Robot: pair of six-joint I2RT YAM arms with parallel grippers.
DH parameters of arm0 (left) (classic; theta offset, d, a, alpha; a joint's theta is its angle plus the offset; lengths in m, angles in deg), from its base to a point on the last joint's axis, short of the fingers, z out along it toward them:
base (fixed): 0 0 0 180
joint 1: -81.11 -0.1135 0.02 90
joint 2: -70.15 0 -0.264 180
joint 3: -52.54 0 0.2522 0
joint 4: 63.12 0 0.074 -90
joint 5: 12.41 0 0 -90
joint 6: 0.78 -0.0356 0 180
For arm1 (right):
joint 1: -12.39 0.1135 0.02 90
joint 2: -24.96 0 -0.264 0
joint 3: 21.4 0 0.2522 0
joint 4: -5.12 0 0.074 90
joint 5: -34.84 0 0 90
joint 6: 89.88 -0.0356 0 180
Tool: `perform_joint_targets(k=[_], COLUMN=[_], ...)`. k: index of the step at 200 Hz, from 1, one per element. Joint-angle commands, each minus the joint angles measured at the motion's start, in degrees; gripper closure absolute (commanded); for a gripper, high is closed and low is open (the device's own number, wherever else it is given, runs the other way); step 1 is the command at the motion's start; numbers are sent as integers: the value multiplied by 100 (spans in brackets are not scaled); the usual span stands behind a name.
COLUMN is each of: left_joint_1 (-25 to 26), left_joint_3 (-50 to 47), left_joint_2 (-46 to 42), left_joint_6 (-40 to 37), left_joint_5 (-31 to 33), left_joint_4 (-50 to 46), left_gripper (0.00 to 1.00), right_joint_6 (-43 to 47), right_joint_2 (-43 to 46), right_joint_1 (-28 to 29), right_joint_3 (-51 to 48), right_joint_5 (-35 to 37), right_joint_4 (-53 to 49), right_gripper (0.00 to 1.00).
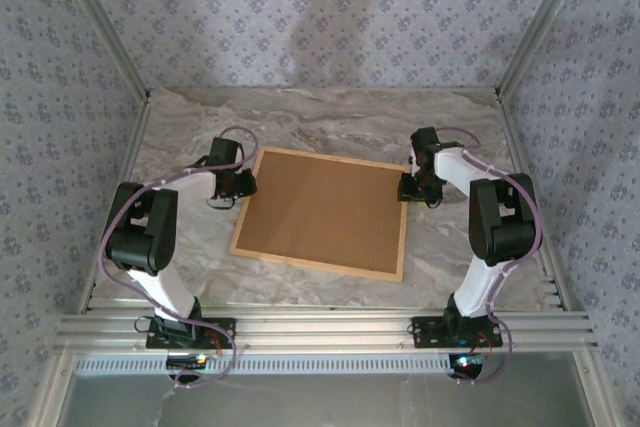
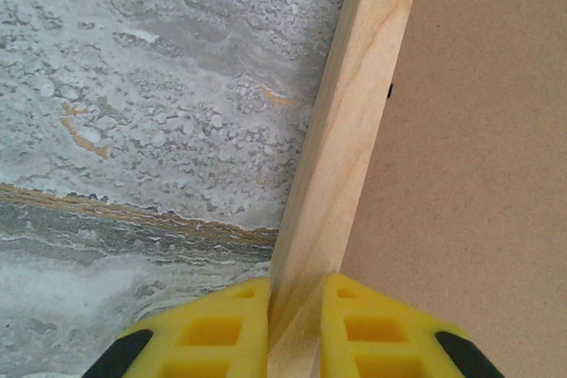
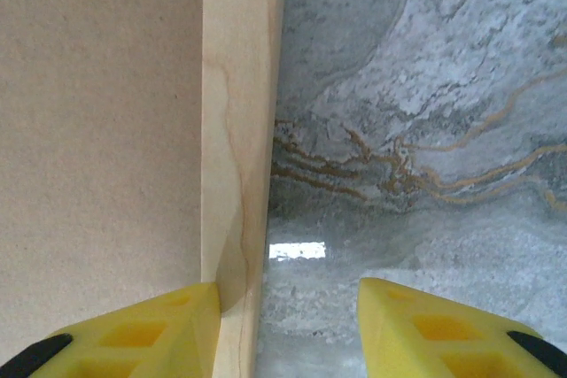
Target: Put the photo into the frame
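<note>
The frame (image 1: 315,265) lies flat on the marble surface (image 1: 330,122) between the arms with its brown backing board (image 1: 320,212) uppermost, so the photo, if already inside, would be hidden underneath. The step in hand looks like taking the frame by its side rails to lift or turn it. The left arm (image 1: 150,232) bends in low, left fingers (image 2: 213,334) clenched on the left rail. The right arm (image 1: 500,222) mirrors it, but the right fingers (image 3: 159,329) straddle their rail released, one against its inner side and the other apart, and probably need to close before an even lift.
</note>
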Motion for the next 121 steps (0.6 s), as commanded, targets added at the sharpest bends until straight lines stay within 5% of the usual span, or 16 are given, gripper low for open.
perform_joint_targets(k=[1,121], left_joint_1=[10,11], left_joint_3=[-206,-215], left_joint_2=[394,447], left_joint_6=[43,16], left_joint_5=[122,67], left_joint_4=[-450,-409], left_gripper=[83,83], right_joint_6=[91,-59], right_joint_2=[149,-308], right_joint_1=[32,146], right_joint_3=[-9,-63], right_joint_5=[35,-290], right_joint_4=[-309,154], right_gripper=[54,54])
